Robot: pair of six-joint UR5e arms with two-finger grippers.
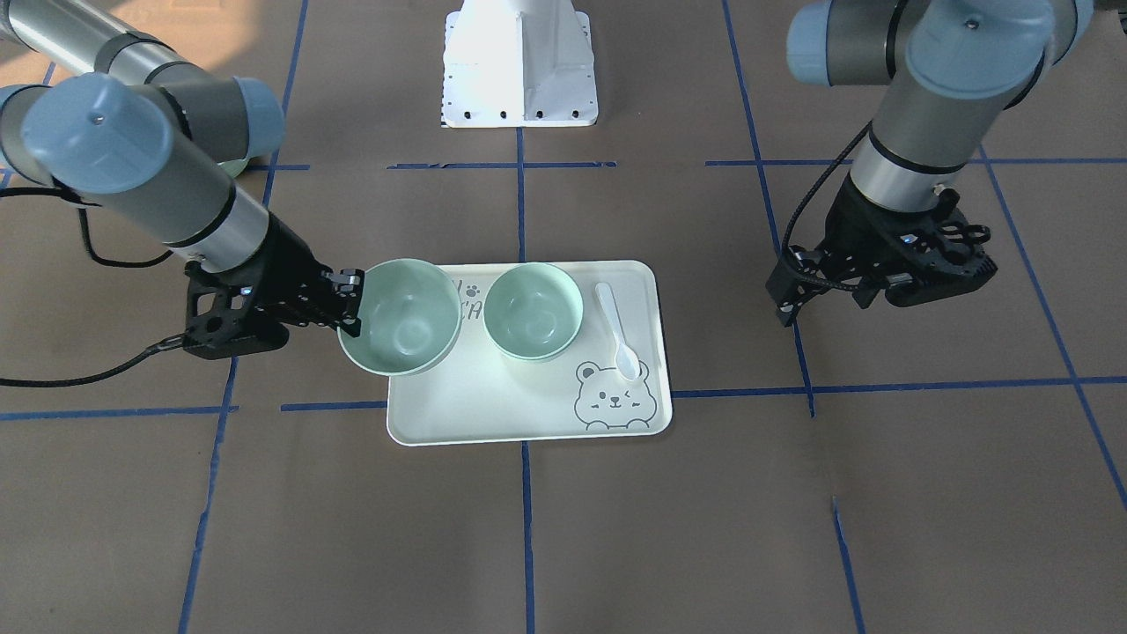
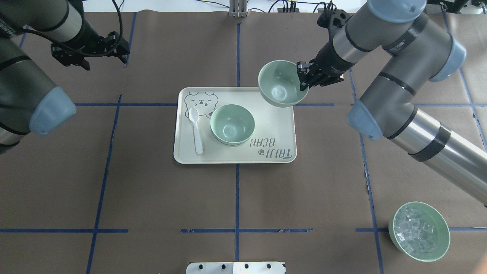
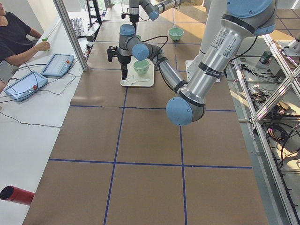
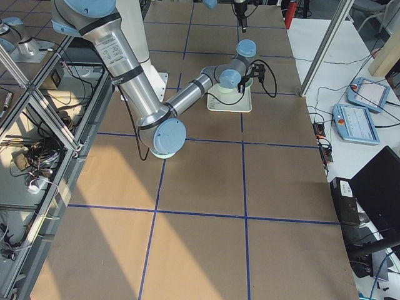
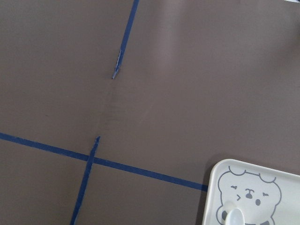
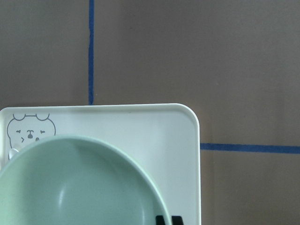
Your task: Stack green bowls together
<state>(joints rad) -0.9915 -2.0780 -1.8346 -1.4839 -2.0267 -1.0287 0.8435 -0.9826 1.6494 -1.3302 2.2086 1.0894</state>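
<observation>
Ice-filled bowl [image 2: 419,231] sits at 5 o'clock. At centre, a bear-print tray [image 2: 236,158] carries the first green bowl [image 2: 232,124] and a spoon [image 2: 196,129]. At 1 o'clock the right hand [image 2: 302,78] clamps the second green bowl [image 2: 278,83] over the tray's corner. At 10 o'clock is the left hand [image 2: 122,53]; its fingers are apart.

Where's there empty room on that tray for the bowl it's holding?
The tray is bare at the end between the resting bowl and the held bowl in the right gripper. The spoon end is crowded.
</observation>
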